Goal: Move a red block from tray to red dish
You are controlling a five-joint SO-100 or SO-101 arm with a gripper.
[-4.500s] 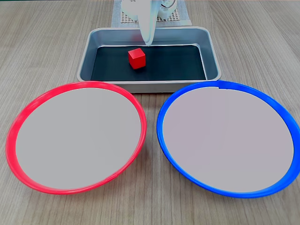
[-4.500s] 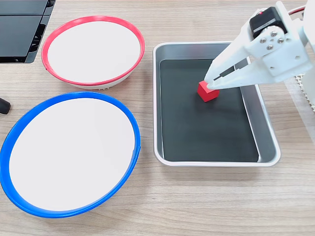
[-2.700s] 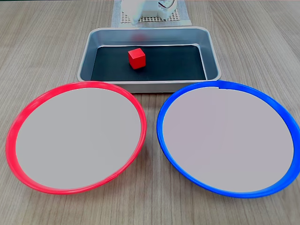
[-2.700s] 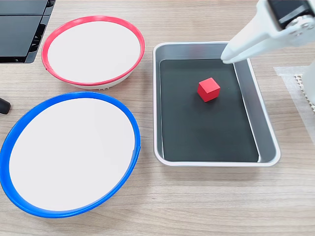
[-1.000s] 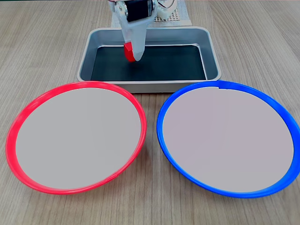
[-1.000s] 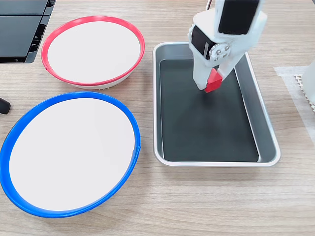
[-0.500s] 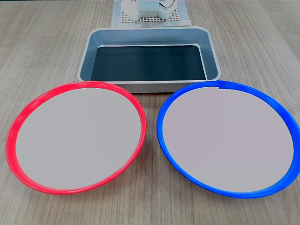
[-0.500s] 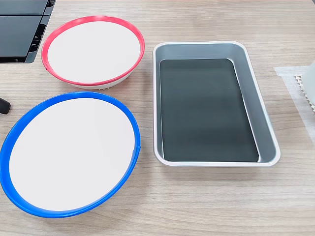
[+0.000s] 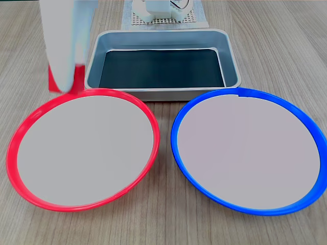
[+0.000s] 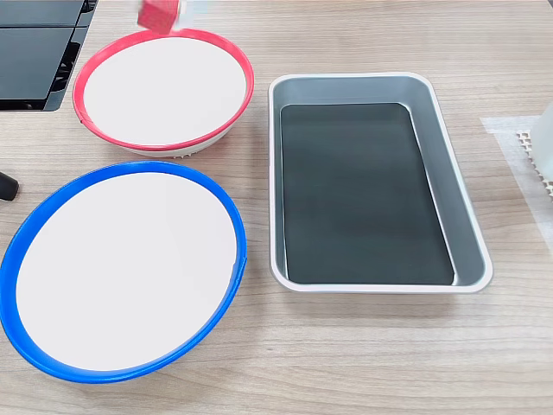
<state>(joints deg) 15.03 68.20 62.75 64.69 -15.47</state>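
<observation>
A pale wood-grain desk (image 9: 286, 46) carries everything. Above its far left part in a fixed view, the gripper (image 9: 65, 81) hangs blurred, its white fingers clamped on the block (image 9: 66, 80), red showing on either side of them. In the other fixed view the block (image 10: 158, 13) sits at the top edge of the frame, just past the far rim of the red dish (image 10: 104, 59), held off the surface as far as I can judge.

The risk, I would say, is an early release: the block appears to be at the rim of the red dish (image 9: 30, 115) rather than over its pale middle, so letting go here could send it onto the desk or bouncing off the rim. The grip looks narrow, closed on the cube.

The tray (image 9: 232, 61) by the desk's far edge is empty, and the blue dish (image 9: 306, 122) sits beside the red one
</observation>
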